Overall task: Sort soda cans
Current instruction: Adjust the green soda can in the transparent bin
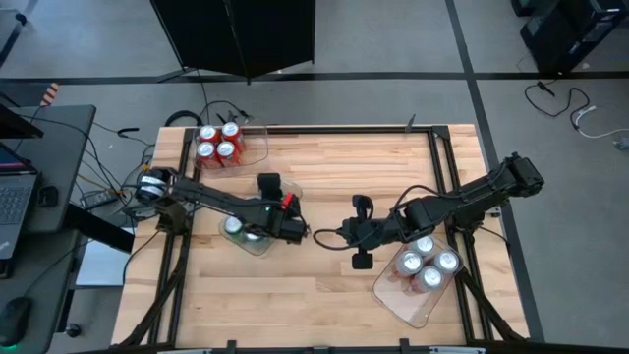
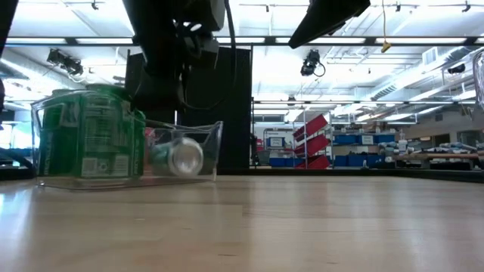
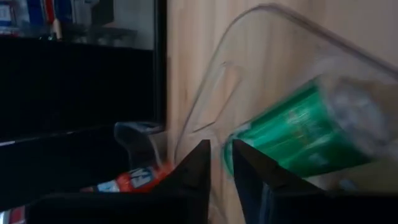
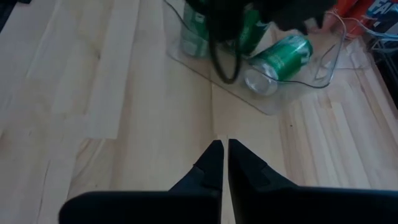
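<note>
A clear tray (image 1: 257, 246) at the table's centre left holds green soda cans: two stand upright (image 2: 91, 136), another lies on its side (image 3: 298, 137) at the tray's right end. My left gripper (image 3: 221, 165) hovers over that end (image 1: 293, 228), pointing slantwise down, its fingers a narrow gap apart with nothing between them. My right gripper (image 4: 222, 149) is shut and empty, above bare wood near the table's middle (image 1: 326, 234). Red cans (image 1: 218, 143) stand in the left part of a tray at the far left. Silver-white cans (image 1: 425, 261) stand in a tray at the near right.
Bare wood lies between the green cans' tray and the silver cans' tray (image 1: 408, 300), and along the near edge. The two grippers face each other closely at the centre. A black frame (image 1: 442, 157) borders the table; a desk with a laptop (image 1: 15, 197) stands left.
</note>
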Controlling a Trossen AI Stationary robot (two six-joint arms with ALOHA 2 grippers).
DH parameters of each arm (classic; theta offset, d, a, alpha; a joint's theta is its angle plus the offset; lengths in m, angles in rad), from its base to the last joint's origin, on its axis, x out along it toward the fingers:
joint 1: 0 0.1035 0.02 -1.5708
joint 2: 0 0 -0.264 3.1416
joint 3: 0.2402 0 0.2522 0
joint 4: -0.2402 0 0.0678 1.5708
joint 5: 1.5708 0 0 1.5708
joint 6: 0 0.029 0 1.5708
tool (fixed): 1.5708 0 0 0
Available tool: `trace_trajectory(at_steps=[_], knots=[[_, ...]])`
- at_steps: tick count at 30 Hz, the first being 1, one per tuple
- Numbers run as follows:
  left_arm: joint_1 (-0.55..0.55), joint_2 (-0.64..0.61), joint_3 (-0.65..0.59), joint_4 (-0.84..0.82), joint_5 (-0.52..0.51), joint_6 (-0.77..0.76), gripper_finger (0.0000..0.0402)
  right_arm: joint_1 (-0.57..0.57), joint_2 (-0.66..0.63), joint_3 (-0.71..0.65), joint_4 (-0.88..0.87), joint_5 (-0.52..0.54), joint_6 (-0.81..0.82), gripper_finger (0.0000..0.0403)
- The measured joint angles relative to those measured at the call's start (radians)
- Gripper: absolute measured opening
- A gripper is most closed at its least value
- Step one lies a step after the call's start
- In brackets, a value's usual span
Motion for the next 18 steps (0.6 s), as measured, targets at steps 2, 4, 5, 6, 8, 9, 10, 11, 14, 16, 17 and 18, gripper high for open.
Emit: trace_trajectory(at_steps=[2, 4, 5, 6, 8, 9, 10, 11, 14, 16, 17, 18], knots=[[0.015, 0.000, 0.000, -0.018, -0.007, -0.005, 0.0049, 0.000, 0.000, 0.000, 0.000, 0.000, 0.000, 0.0013], [0.028, 0.000, 0.000, -0.041, -0.010, -0.022, 0.0030, 0.000, 0.000, 0.000, 0.000, 0.000, -0.001, 0.0014], [0.032, 0.000, 0.000, -0.056, -0.018, -0.030, 0.0019, 0.000, 0.000, 0.000, 0.000, 0.000, -0.002, 0.0014], [0.033, -0.002, 0.000, -0.073, -0.030, -0.047, 0.0010, 0.000, 0.000, 0.000, 0.000, 0.001, -0.003, 0.0014], [0.033, -0.019, -0.001, -0.112, -0.052, -0.085, 0.0005, 0.000, 0.000, 0.000, 0.000, 0.001, -0.003, 0.0012], [0.033, -0.039, -0.002, -0.117, -0.049, -0.102, 0.0005, -0.001, 0.000, 0.000, 0.001, 0.001, -0.004, 0.0012], [0.033, -0.063, -0.002, -0.114, -0.032, -0.106, 0.0005, -0.002, 0.000, 0.000, 0.004, 0.001, -0.006, 0.0012], [0.035, -0.091, -0.006, -0.098, -0.003, -0.106, 0.0004, -0.004, 0.000, 0.000, 0.013, 0.001, -0.012, 0.0012], [0.055, -0.200, -0.039, 0.012, 0.126, -0.072, 0.0002, -0.015, 0.000, 0.000, 0.081, -0.002, -0.057, 0.0013], [0.090, -0.273, -0.069, 0.083, 0.221, -0.056, 0.0002, -0.033, 0.005, 0.000, 0.145, -0.051, -0.088, 0.0012], [0.113, -0.307, -0.081, 0.108, 0.267, -0.056, 0.0002, -0.043, 0.008, 0.001, 0.171, -0.076, -0.104, 0.0011], [0.139, -0.330, -0.091, 0.122, 0.303, -0.057, 0.0001, -0.052, 0.010, 0.001, 0.187, -0.102, -0.119, 0.0008]])
